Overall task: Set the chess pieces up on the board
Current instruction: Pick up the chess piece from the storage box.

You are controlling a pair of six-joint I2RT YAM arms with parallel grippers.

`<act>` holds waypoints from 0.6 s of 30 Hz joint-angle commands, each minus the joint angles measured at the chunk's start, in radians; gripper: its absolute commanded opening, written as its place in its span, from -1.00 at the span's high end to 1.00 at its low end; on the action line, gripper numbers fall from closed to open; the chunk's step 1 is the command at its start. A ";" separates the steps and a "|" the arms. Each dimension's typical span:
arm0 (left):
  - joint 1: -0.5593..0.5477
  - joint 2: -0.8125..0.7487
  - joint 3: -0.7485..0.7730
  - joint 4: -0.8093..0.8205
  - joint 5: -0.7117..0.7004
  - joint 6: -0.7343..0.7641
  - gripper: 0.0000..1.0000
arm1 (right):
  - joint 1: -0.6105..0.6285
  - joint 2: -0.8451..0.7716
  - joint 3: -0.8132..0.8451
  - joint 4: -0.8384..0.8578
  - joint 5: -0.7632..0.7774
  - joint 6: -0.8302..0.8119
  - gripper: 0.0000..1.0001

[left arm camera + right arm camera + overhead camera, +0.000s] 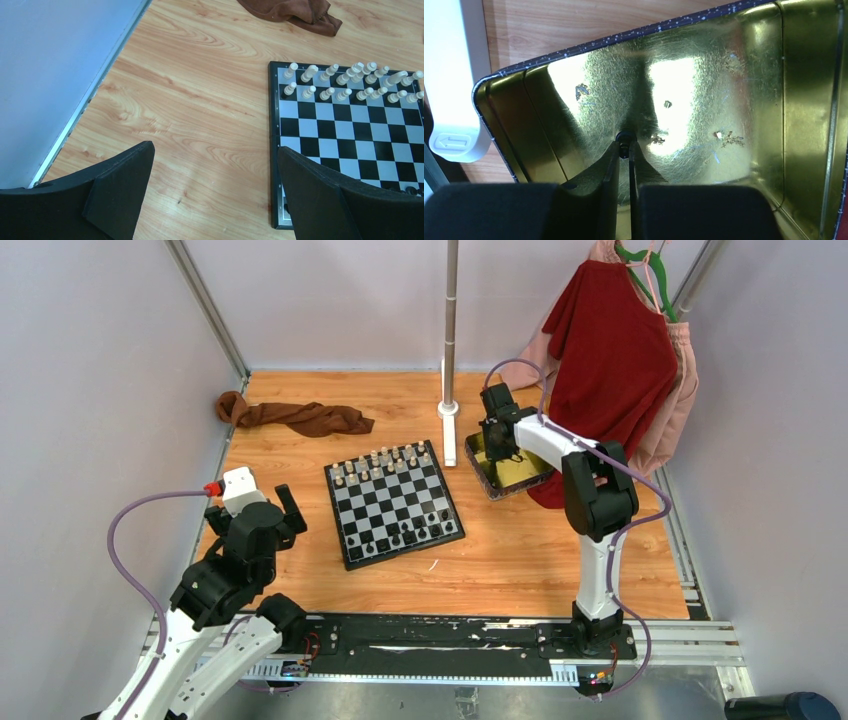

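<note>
Pinching a tiny black piece (624, 136) between almost closed fingers, the right gripper (625, 150) reaches into the gold tin (804, 100), low over its scuffed, shiny floor. The only marking that can be read is an outlined arrow pointing left, moulded into the white plastic bar (453, 141) beside the tin's rim. The left gripper (214, 150) hangs with its fingers spread wide and nothing between them, over bare wooden table (200, 75) just left of the board (392, 502). The board lies mid-table, turned at a slight angle, with pale pieces (350, 82) filling its two far rows and black pieces (410, 532) along its near rows. A brown cloth (300, 417) lies crumpled at the far left. A pole (451, 320) stands behind the board. A red shirt (610, 350) hangs behind the right arm, close to the tin.
</note>
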 commanded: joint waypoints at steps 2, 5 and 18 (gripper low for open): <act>-0.006 -0.005 -0.008 0.020 -0.009 0.004 -1.00 | -0.009 -0.021 -0.025 -0.022 0.019 0.004 0.97; -0.007 -0.005 -0.007 0.020 -0.007 0.006 -1.00 | 0.003 -0.049 -0.022 -0.022 0.039 -0.019 1.00; -0.007 -0.030 -0.011 0.019 -0.014 0.004 -1.00 | 0.124 -0.174 0.062 -0.096 0.102 -0.096 1.00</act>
